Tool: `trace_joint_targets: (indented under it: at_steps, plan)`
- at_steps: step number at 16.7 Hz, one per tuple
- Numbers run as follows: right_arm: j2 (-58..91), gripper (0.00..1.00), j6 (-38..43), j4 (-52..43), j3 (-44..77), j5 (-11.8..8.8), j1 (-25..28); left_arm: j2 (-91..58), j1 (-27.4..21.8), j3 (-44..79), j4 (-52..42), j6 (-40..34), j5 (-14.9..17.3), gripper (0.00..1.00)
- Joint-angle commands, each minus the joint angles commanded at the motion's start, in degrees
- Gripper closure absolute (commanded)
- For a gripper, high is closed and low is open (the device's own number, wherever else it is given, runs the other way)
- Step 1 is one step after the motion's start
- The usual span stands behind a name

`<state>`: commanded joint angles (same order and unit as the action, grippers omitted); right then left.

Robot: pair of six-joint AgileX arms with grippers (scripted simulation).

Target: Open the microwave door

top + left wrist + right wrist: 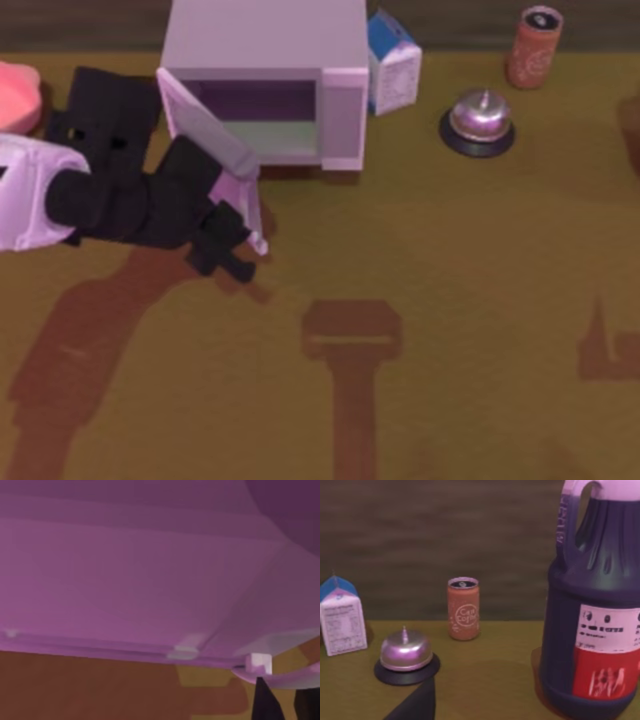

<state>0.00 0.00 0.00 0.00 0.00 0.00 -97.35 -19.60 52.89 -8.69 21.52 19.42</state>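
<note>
The white microwave [265,35] stands at the back of the table, left of centre. Its microwave door [205,120] is swung out toward the front left, and the cavity [265,120] shows. My left gripper [232,255] is at the door's free edge, shut on the door's handle. In the left wrist view the door [140,580] fills most of the frame, and the handle [260,662] sits just above my dark fingers [267,705]. My right arm is out of the top view; a dark part of my right gripper [415,705] shows in the right wrist view, at the bottom left.
A blue-and-white milk carton [392,62] stands against the microwave's right side. A silver bell [478,120] and an orange can [535,45] are at the back right. A pink object [18,95] lies at the left edge. A big dark jug [592,605] stands close to the right wrist camera.
</note>
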Motion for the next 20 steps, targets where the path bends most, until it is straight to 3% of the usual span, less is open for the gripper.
trace_joint_targets:
  at_steps: [20]
  plan:
    - [0.0, 0.0, 0.0, 0.0, 0.0, 0.0, 0.0, 0.1, 0.6, -0.1, -0.5, 1.2, 0.6, 1.0]
